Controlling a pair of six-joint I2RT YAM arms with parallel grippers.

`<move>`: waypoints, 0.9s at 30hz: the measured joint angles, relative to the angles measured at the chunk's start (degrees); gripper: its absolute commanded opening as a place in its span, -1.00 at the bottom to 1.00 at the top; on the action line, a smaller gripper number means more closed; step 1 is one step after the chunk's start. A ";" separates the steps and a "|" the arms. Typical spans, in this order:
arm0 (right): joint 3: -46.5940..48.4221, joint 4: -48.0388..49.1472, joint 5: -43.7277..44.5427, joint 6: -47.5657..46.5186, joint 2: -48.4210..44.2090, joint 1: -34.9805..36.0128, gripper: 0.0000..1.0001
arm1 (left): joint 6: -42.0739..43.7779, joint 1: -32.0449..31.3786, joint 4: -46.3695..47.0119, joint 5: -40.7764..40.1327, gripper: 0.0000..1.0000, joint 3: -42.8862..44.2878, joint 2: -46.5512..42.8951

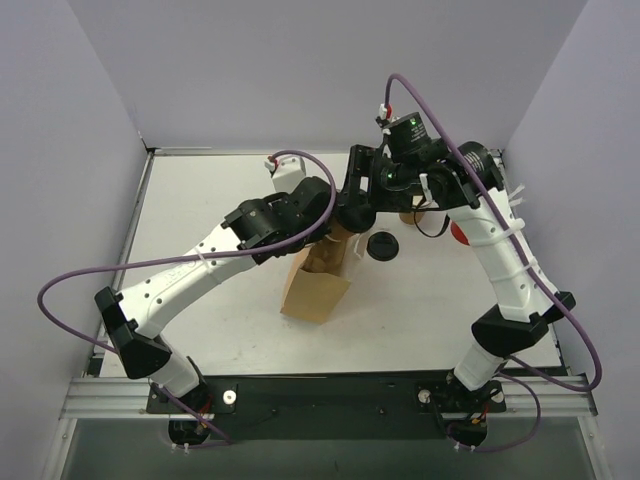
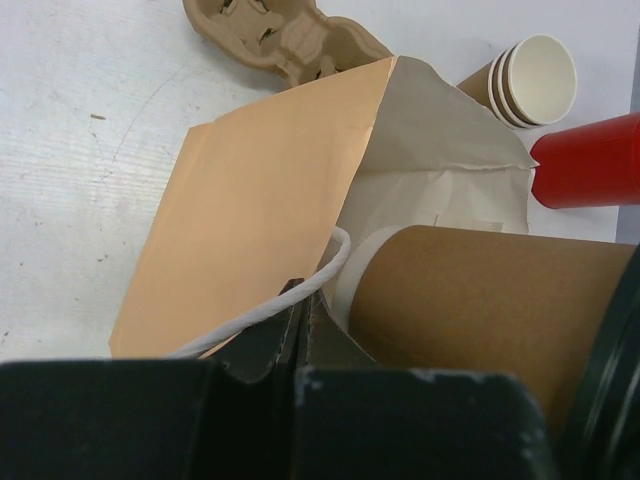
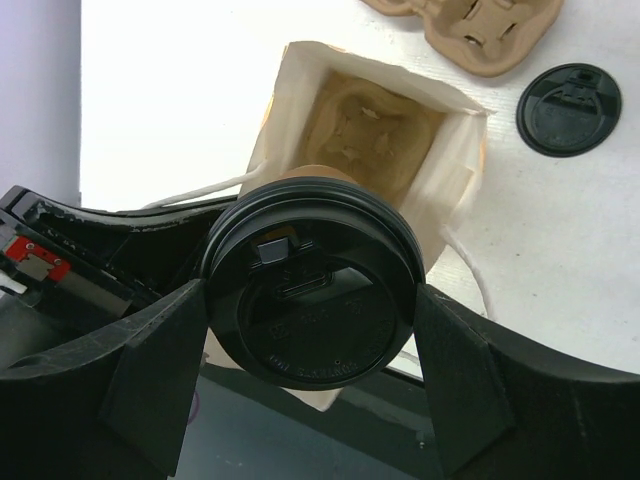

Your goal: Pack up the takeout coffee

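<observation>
Insertion step in hand: the right gripper point(image 3: 310, 335) is clamping the takeout coffee point(image 2: 480, 290) by its sides, with the cup's base sitting right at the mouth of the paper bag point(image 2: 260, 200), not yet down inside. The left gripper point(image 2: 300, 312) is showing fingers pressed together at the bag's near rim by the white cord handle point(image 2: 290, 290) — apparently pinching it open. Next move is calling for a straight lowering to the bag's bottom — clear of the rim — before releasing.

The coffee cup point(image 2: 480, 300) is cut off at the frame's right edge; from above, its black lid and much of the mouth of the brown bag point(image 1: 312, 292) can be seen between the grippers.
</observation>
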 measured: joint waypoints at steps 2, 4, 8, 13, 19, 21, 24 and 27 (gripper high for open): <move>2.36 -2.03 1.03 -0.85 1.36 0.00 -0.04 | -1.60 -0.33 0.55 -0.87 -1.00 -0.94 0.00; 4.66 -3.30 2.21 -1.46 2.16 -0.02 -0.04 | -2.58 -0.52 0.72 -1.55 -1.00 -1.29 0.00; 7.10 -4.70 3.43 -2.25 2.29 -0.44 -0.03 | -2.95 -0.55 1.33 -2.21 -1.00 -1.40 0.00; 10.84 -5.35 3.76 -2.49 3.43 -0.83 -0.05 | -2.95 -1.16 1.81 -2.25 -1.00 -1.66 0.00; 13.51 -4.50 3.74 -2.08 5.81 -0.94 -0.07 | -3.06 -1.77 2.99 -1.88 -1.00 -1.77 0.00; 13.60 -4.00 3.58 -1.68 6.45 -0.94 -0.09 | -3.65 -1.86 3.02 -1.95 -1.00 -1.77 0.00; 13.53 -3.72 3.04 -0.92 6.97 -0.76 -0.09 | -5.77 -2.16 2.93 -3.17 -1.00 -1.77 0.00; 12.92 -3.21 2.91 -0.55 6.99 -0.22 -0.09 | -8.52 -2.43 2.45 -5.03 -1.00 -1.77 0.00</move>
